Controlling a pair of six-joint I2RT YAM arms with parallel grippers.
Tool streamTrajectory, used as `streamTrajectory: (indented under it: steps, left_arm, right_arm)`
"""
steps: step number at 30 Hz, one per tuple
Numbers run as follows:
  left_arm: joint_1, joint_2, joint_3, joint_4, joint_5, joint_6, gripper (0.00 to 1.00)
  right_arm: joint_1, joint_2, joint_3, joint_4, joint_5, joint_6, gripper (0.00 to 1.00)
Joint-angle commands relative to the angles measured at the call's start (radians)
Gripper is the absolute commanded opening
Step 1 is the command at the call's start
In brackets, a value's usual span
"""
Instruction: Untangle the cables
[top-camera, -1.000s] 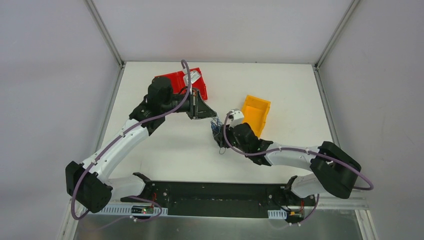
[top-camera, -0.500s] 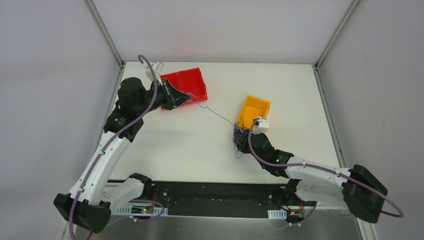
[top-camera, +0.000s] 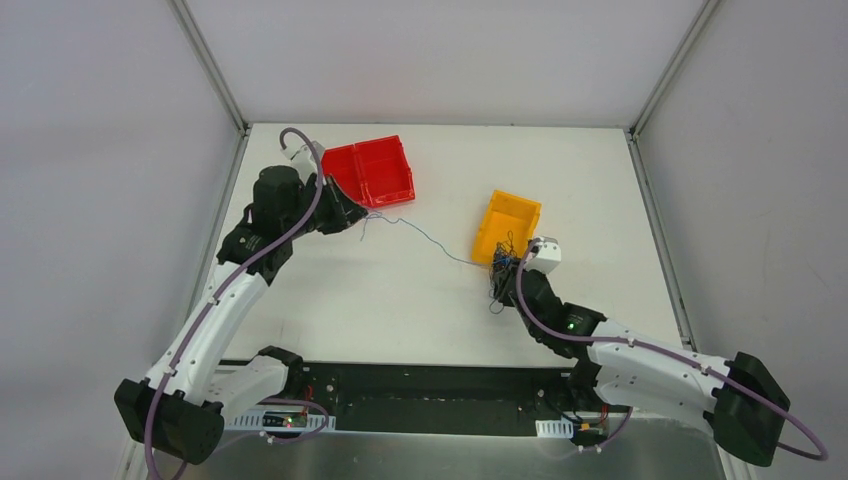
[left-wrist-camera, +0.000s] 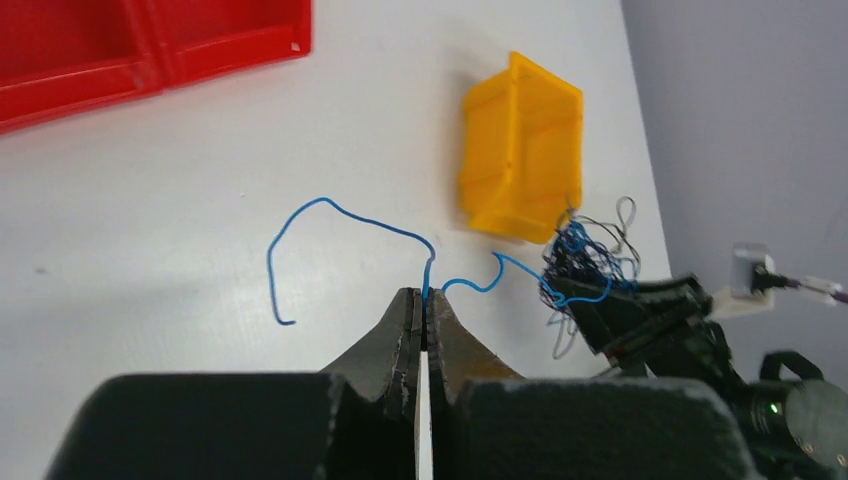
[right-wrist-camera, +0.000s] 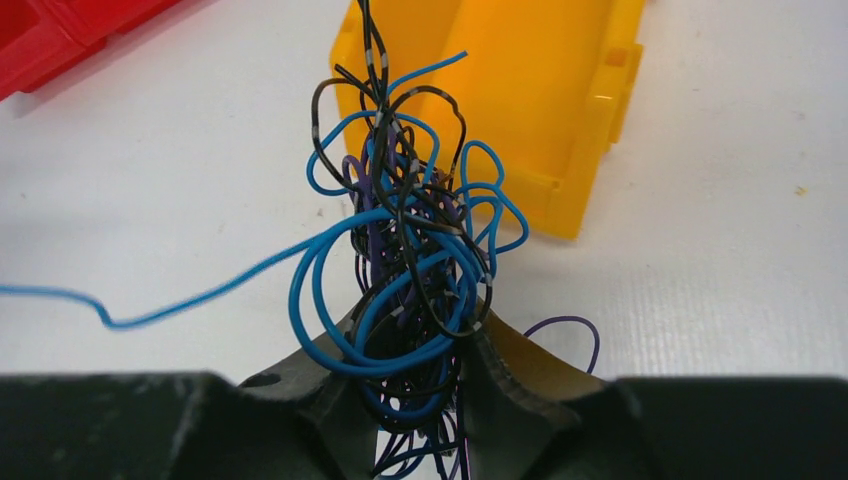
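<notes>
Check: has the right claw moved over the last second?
Yes. The right claw, shut on the cable bundle, shifted rightward; it was left of the orange bin, now at its near end.

Right tool (right-wrist-camera: 415, 345) gripping the cables (right-wrist-camera: 405, 230)
Blue, black and purple knot — one blue strand (right-wrist-camera: 200, 295) trails left over the bench (right-wrist-camera: 720, 250), yellow bin (right-wrist-camera: 560, 110) just behind.

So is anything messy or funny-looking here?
Yes. The cables are a knotted clump of blue, black and purple wire in the right gripper, beside the yellow bin. One blue strand trails out across the table to the left gripper, which pinches it.
</notes>
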Motion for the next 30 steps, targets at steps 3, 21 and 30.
streamTrajectory:
  steps: [3,21,30]
  left_arm:
    - [0.069,-0.091,0.021,-0.157,-0.465,-0.022,0.0]
    - [0.092,-0.205,0.032,-0.283,-0.984,-0.015,0.0]
    - [0.09,-0.061,0.044,-0.174,-0.385,0.01,0.0]
  right_arm:
    - [-0.003,-0.04,0.06,-0.196,0.196,0.116,0.33]
    - [-0.122,-0.103,0.09,-0.457,0.248,0.29,0.32]
    - [-0.122,-0.155,0.084,-0.365,0.11,0.135,0.51]
